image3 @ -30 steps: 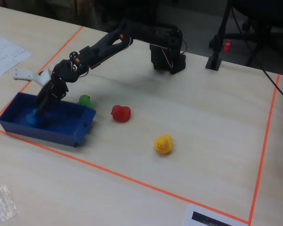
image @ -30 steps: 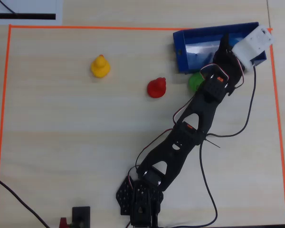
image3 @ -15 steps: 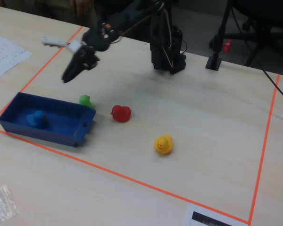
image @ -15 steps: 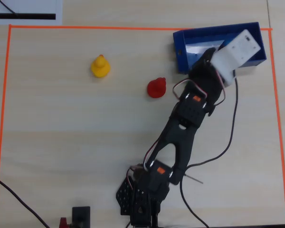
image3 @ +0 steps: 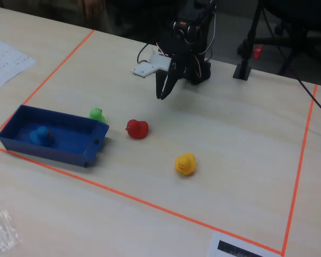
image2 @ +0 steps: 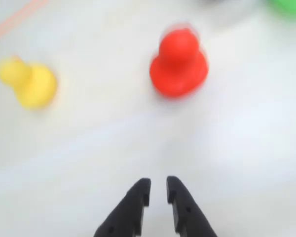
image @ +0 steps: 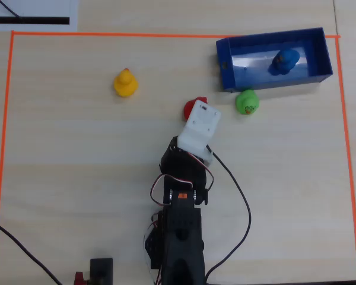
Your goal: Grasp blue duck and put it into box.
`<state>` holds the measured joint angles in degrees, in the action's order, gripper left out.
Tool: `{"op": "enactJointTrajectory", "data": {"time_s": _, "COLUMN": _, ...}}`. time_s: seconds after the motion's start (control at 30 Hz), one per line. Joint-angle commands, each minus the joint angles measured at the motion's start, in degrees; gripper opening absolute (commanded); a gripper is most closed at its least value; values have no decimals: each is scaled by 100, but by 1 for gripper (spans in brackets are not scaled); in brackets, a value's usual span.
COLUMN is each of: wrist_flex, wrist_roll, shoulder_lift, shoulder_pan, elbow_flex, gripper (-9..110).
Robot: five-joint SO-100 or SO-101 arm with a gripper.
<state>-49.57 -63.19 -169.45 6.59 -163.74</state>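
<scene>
The blue duck [image: 283,60] lies inside the box [image: 222,66], toward its right end in the overhead view. In the fixed view the blue duck [image3: 41,135] sits at the left end of the box [image3: 56,153]. My gripper [image3: 161,96] hangs above the table near the arm's base, far from the box and pointing down. In the wrist view the gripper [image2: 157,186] is open by a narrow gap with nothing between its fingers. The white wrist camera mount [image: 200,124] hides the fingers in the overhead view.
A red duck [image2: 178,64] stands just ahead of the fingers, with a yellow duck [image2: 29,84] to its left. A green duck [image: 247,102] sits against the box's outer wall. Orange tape [image: 6,148] frames the work area. A crumpled plastic bag [image3: 0,231] lies outside it.
The arm has pulled back from over the box to near its base. The blue duck stays in the box, and the green duck is uncovered again in the overhead view.
</scene>
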Motion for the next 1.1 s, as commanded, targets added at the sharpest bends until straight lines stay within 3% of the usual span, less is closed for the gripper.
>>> {"op": "enactJointTrajectory", "data": {"time_s": 0.0, "wrist_flex": -492, "wrist_roll": -97, "shoulder_lift": -853, "shoulder_pan": -378, "elbow_flex": -747, "gripper": 0}}
{"op": "enactJointTrajectory", "data": {"time_s": 0.27, "wrist_flex": -2487, "wrist_roll": -729, "shoulder_lift": -2030, "shoulder_pan": -686, "elbow_flex": -1441, "gripper": 0}}
{"op": "enactJointTrajectory", "data": {"time_s": 1.07, "wrist_flex": -2531, "wrist_roll": -800, "shoulder_lift": -2030, "shoulder_pan": -563, "elbow_flex": -1450, "gripper": 4}}
